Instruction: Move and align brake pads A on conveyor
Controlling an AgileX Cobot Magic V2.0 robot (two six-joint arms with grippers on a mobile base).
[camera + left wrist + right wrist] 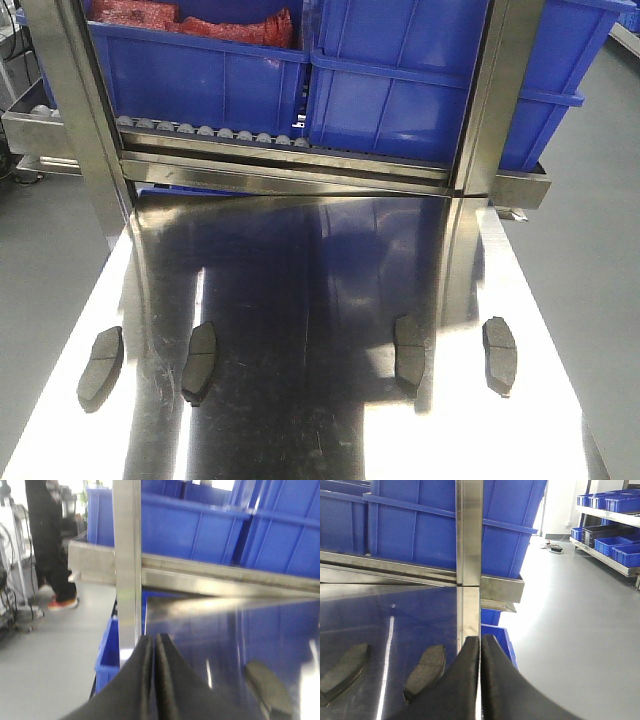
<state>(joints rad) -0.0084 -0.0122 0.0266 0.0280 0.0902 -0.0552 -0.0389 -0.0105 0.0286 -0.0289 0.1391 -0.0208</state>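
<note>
You are at the very start, as far as these views show. All four brake pads [200, 358] lie on the shiny steel worktop [320, 270], in a loose row toward its near end. Two sit at the left and two at the right, the pairs well apart across the middle, and each pad is tilted a little differently. No pad lies on the roller conveyor at the back, so I judge that none of the pads is delivered or aligned, and all four moves are left for you. Your left hand [154, 639] is pressed closed and holds nothing, with one pad lying to its lower right. Your right hand [480, 639] is likewise closed and empty, with two pads to its left on the worktop. Blue bins [400, 90] stand on the rack behind.
</note>
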